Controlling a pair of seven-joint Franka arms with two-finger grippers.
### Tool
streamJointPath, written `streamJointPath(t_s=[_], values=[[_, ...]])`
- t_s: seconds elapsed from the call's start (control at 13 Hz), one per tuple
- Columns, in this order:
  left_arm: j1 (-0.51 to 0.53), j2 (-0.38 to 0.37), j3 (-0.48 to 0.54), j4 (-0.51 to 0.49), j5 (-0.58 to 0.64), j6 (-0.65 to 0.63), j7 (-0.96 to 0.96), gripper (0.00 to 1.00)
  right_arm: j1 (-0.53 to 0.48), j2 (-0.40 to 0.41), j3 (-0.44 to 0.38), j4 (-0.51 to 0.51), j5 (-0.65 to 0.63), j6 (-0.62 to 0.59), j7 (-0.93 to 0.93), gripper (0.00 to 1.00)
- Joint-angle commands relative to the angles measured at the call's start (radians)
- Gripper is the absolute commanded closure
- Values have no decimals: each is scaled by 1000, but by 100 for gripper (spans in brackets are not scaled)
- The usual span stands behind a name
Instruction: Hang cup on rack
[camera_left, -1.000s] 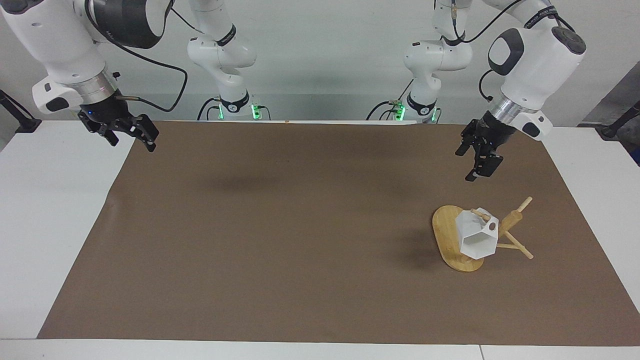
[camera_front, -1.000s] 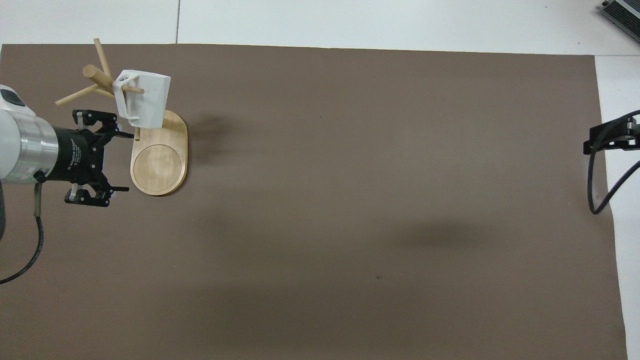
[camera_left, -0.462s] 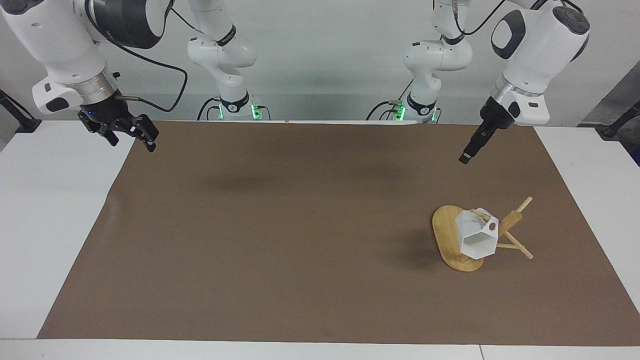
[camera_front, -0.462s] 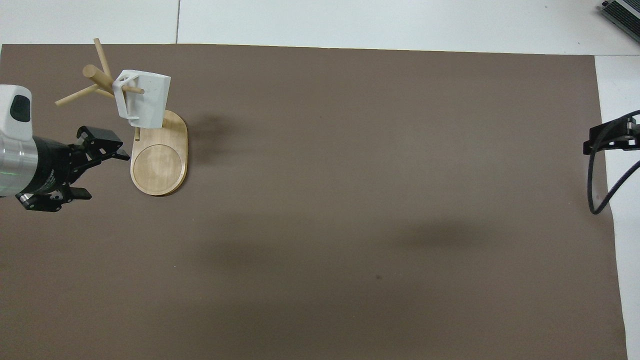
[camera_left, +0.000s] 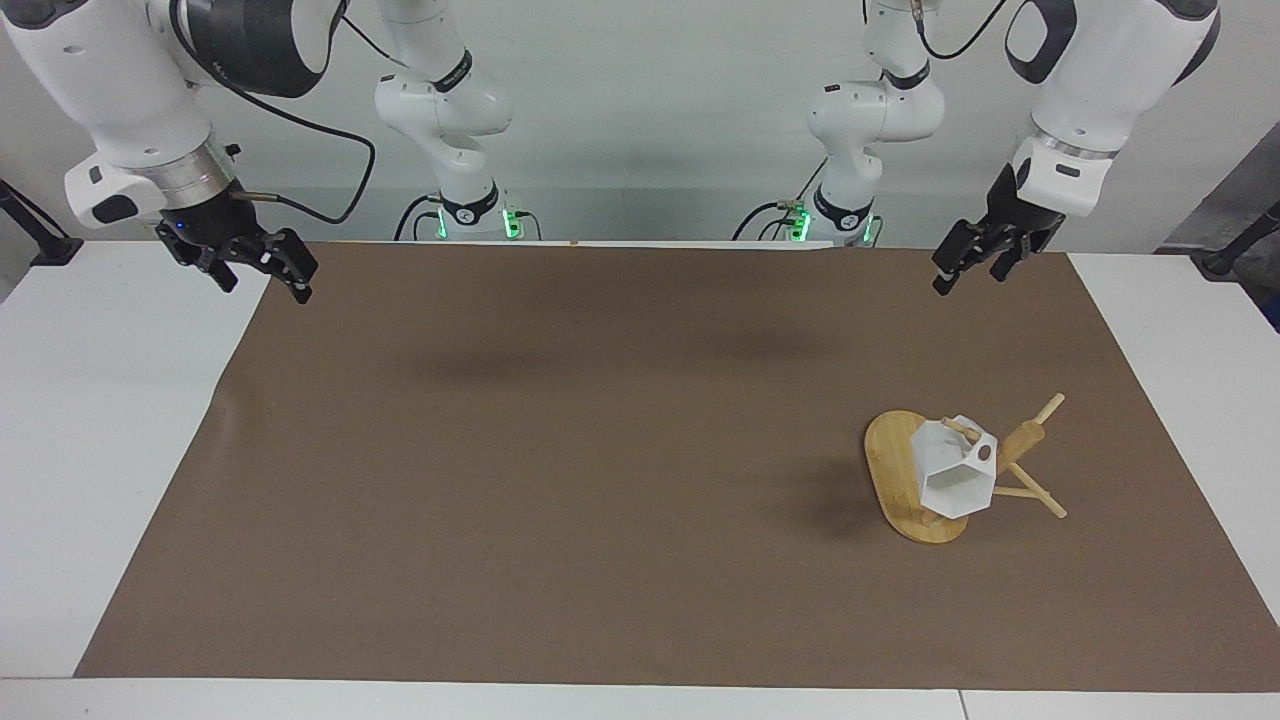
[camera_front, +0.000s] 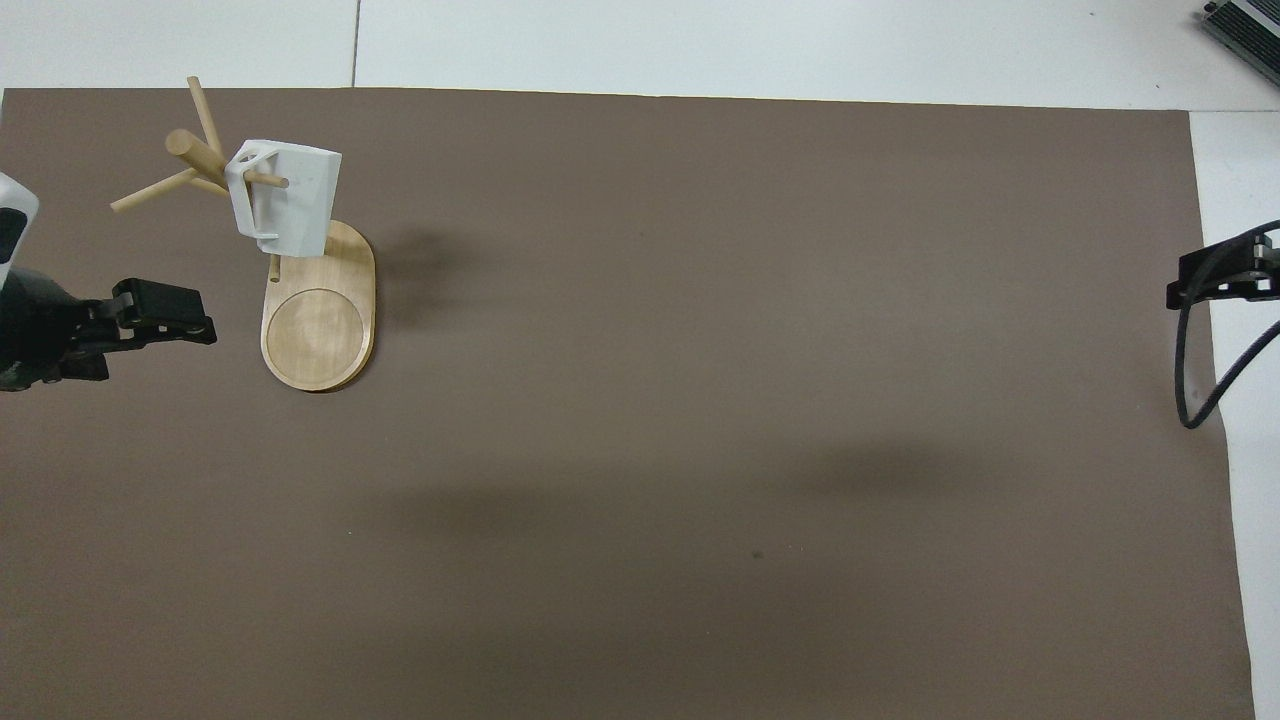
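The white faceted cup (camera_left: 952, 480) hangs by its handle hole on a thin peg of the bamboo rack (camera_left: 890, 462), over the rack's oval base. The rack stands toward the left arm's end of the table. In the overhead view the cup (camera_front: 295, 205) hangs tilted on its peg above the rack's base (camera_front: 318, 330). My left gripper (camera_left: 966, 277) is open and empty, raised in the air over the mat on the robots' side of the rack, and shows beside the base in the overhead view (camera_front: 165, 322). My right gripper (camera_left: 265, 280) is open and empty and waits over the mat's edge at the right arm's end.
A brown mat (camera_left: 600, 450) covers most of the white table (camera_left: 100, 400). Only the right gripper's tip and cable (camera_front: 1215, 285) show in the overhead view. A grey device (camera_front: 1245, 25) sits at the table's corner farthest from the robots.
My left gripper has risen and pulled back from the rack toward its base, turning as it went. The cup stays on its peg. The right arm has not moved.
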Motion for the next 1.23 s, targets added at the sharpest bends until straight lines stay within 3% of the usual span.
streamJointPath(t_s=[0.0, 0.23, 0.54, 0.85, 1.15], values=[[3, 49, -2, 116, 61, -69, 148, 0, 4, -27, -8, -33, 16, 14, 3, 0], [5, 121, -2, 264, 67, -179, 306, 0, 4, -27, -8, -33, 16, 14, 5, 0], [5, 163, -2, 357, 64, -267, 342, 0, 4, -27, -8, -33, 16, 14, 5, 0], [3, 148, -2, 352, 61, -294, 339, 0, 4, -27, -8, -33, 16, 14, 5, 0], [5, 96, -2, 285, 64, -308, 345, 0, 4, -27, -8, -33, 16, 14, 5, 0]])
